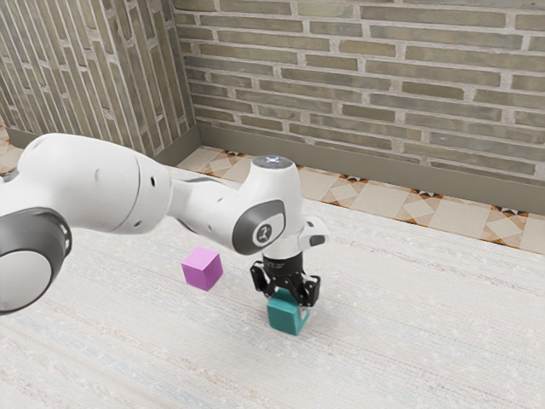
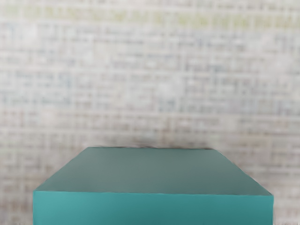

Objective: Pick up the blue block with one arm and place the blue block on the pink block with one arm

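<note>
The gripper (image 1: 286,295) hangs right over the blue block (image 1: 286,316), which looks more teal to my eye and sits on the bench (image 1: 417,341). The fingers stand apart, straddling its top edges, and as far as I can judge they are not yet clamped. That straddle looks like the set-up for a squeeze. The pink block (image 1: 202,268) waits near by, toward the exterior view's left, its top face bare for the landing.

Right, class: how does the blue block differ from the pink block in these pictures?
Colour: the blue block is teal-blue, the pink block magenta-pink. Position: the blue block sits right under the gripper; the pink block stands apart, toward the exterior view's left. Both are plain cubes of similar size.
</note>
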Robot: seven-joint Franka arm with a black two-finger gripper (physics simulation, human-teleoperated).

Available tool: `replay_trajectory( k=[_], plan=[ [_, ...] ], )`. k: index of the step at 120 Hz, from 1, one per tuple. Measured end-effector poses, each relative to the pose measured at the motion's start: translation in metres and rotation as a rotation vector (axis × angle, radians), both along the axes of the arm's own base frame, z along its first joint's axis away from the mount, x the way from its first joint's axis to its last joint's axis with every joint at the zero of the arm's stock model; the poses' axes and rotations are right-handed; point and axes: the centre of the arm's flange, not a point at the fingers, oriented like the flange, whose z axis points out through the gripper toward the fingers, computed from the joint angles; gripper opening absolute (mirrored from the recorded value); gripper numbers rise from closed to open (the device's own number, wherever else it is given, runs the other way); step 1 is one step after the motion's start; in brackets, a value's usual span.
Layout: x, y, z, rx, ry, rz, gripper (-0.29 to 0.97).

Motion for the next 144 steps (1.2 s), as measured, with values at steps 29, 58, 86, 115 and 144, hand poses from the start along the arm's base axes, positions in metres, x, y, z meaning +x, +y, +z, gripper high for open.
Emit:
replay_trajectory(
  k=[29, 58, 86, 115, 144],
  plan=[
    [0.008, 0.024, 0.024, 0.004, -0.004, 0.045, 0.39],
    [0.026, 0.163, 0.103, 0.034, -0.099, 0.177, 0.39],
    [-0.018, 0.209, 0.099, 0.048, -0.097, 0.15, 0.39],
    [-0.018, 0.222, 0.096, 0.054, -0.119, 0.074, 0.39],
    [-0.006, 0.231, 0.081, 0.066, -0.124, 0.018, 0.39]
  ],
)
